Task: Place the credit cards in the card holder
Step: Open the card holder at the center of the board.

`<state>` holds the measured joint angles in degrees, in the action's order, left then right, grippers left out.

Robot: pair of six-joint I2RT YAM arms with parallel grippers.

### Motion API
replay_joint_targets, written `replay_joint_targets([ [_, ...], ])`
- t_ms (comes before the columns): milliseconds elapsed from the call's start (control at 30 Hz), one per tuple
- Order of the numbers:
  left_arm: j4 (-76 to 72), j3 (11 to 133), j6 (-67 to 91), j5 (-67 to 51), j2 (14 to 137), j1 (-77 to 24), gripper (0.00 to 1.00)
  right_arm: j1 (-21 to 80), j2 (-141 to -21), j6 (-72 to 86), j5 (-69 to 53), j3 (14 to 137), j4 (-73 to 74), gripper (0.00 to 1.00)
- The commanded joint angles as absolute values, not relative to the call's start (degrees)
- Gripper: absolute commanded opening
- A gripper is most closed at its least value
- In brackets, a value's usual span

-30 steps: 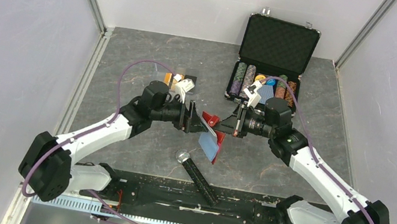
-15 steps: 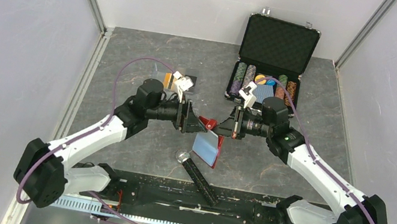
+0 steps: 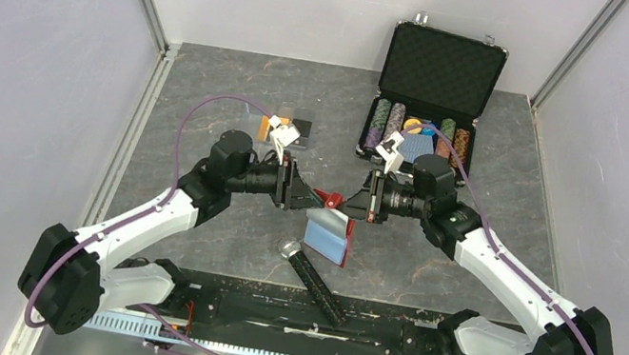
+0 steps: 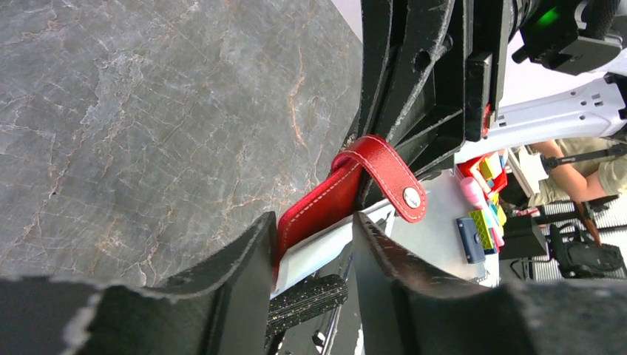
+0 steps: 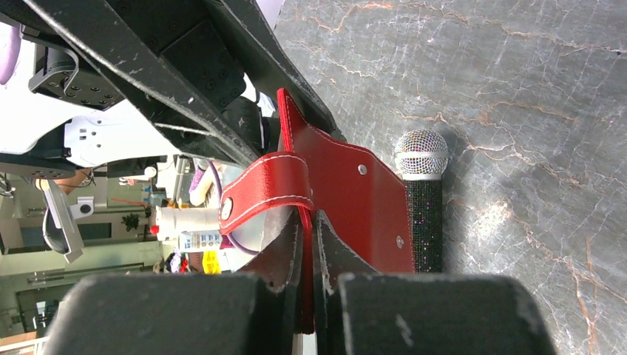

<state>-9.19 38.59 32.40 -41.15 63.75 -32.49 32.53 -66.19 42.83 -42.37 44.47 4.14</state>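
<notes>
Leather looks limp: my right gripper (image 5: pixel 307 222) pinches the card holder (image 3: pixel 328 233) by its cover, left gripper (image 4: pixel 314 225) straddles its edge, grip unclear.

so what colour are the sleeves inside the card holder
Blue-grey sleeves, clearest from the top view.

Card holder (image 3: pixel 328 236) between left tool (image 3: pixel 317 199), right tool (image 3: pixel 350 205)

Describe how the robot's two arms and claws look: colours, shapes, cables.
The left arm and right arm have white links between bulky black joints, each trailed by a thin purple cable. The left claw and right claw are black, with two scuffed tapering fingers. A small green light glows on the right arm.
</notes>
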Motion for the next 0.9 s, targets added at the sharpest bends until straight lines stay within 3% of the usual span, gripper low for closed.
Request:
replay_joint_targets([
  [0,-14.0,38.2,36.5,-42.9,62.8,-32.6,0.44,32.7,-66.2,42.4,-42.2,45.0,2.1,0.0],
  [67,-14.2,38.2,37.0,-42.5,62.9,-32.6,0.38,32.7,-66.4,42.5,-41.9,45.0,2.1,0.0],
  [300,-14.4,38.0,38.6,-41.6,63.8,-32.6,0.03,32.7,-66.2,41.0,-40.1,45.8,3.6,0.09],
  [533,-10.8,38.1,40.7,-38.0,63.9,-32.5,0.02,32.7,-65.6,37.3,-36.5,48.0,8.3,0.28],
  [867,-3.6,39.9,41.1,-36.6,65.4,-32.4,0.02,31.1,-62.6,30.1,-32.3,49.9,15.3,0.77],
])
